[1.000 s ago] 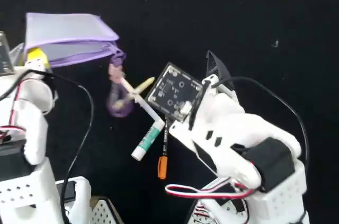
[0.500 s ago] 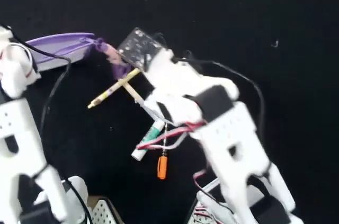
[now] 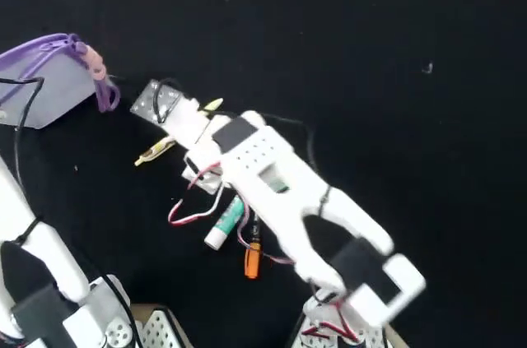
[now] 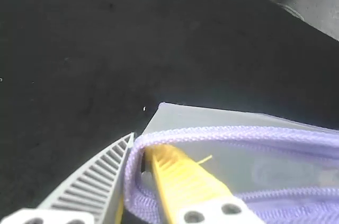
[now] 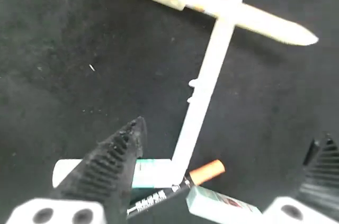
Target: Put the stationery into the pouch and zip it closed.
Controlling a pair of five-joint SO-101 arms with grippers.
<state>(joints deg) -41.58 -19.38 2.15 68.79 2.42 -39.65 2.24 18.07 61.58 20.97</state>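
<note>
1. Desk (image 3: pixel 412 118): matt black, cloth-like, flecked with pale lint.
2. Pouch (image 3: pixel 37 93), upper left of the high frame: smooth, translucent lilac plastic, edged with woven purple cloth tape.
3. Left tool (image 4: pixel 140 144): hard plastic, one finger smooth yellow, the other grey with a ribbed face.
4. Right tool (image 5: pixel 231 133): matt black plastic, ribbed on the inner faces.
5. Cream pen (image 5: pixel 212 1): glossy plastic barrel.
6. White stick (image 5: pixel 204 102): smooth plastic with a slight sheen.
7. Orange-capped pen (image 3: pixel 252 259), lower middle of the high frame: smooth plastic.
8. Right arm (image 3: pixel 280 192): white plastic shell, mostly matt; red and white wires (image 3: pixel 185 208) in shiny sheathing.
</note>
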